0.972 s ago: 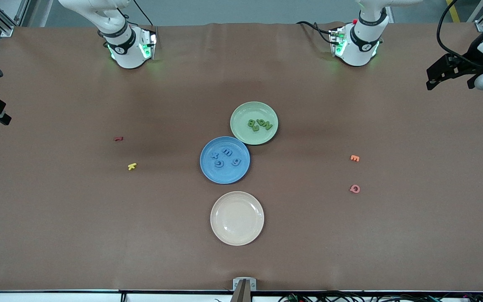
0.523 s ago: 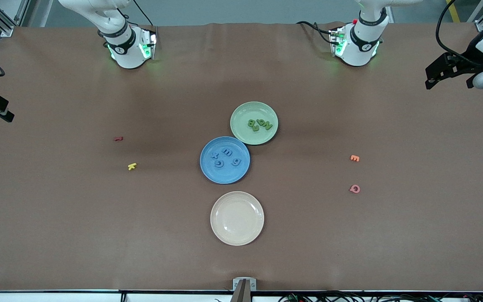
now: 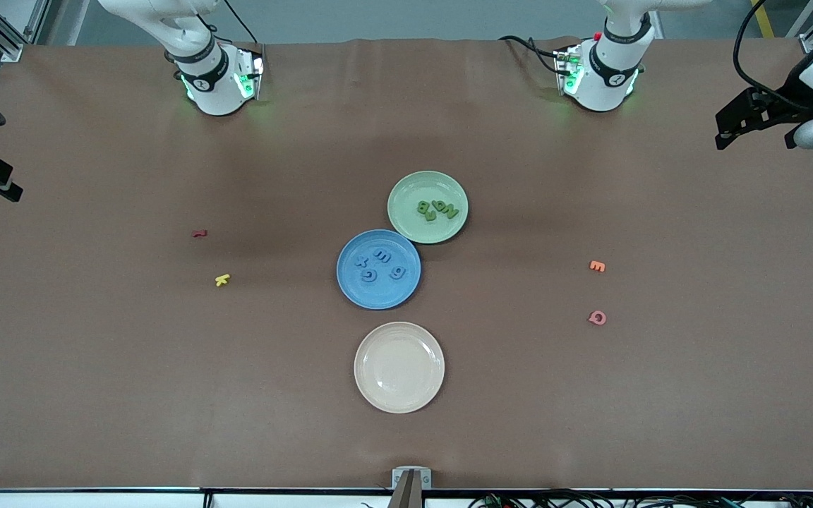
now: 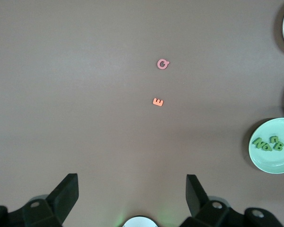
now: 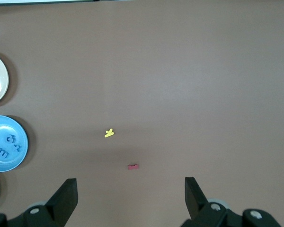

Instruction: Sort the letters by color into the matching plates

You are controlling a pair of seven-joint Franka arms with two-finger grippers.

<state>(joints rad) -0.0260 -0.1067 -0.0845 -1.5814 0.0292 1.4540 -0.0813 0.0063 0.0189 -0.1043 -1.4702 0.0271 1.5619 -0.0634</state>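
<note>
The four blue letters [image 3: 379,264] lie in the blue plate [image 3: 350,289] and the four green letters [image 3: 437,209] in the green plate [image 3: 406,187], so sorting looks done. The left gripper [image 4: 132,194] and right gripper [image 5: 131,196] wait high with fingers apart (holding nothing).

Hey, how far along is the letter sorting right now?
It looks finished. Four blue letters lie in the blue plate, and the green letters lie clustered in the green plate. Nothing is in hand: the left pincer and right pincer are both open and empty, off at their own ends of the table. No blue or green letter remains on the tabletop.
</note>
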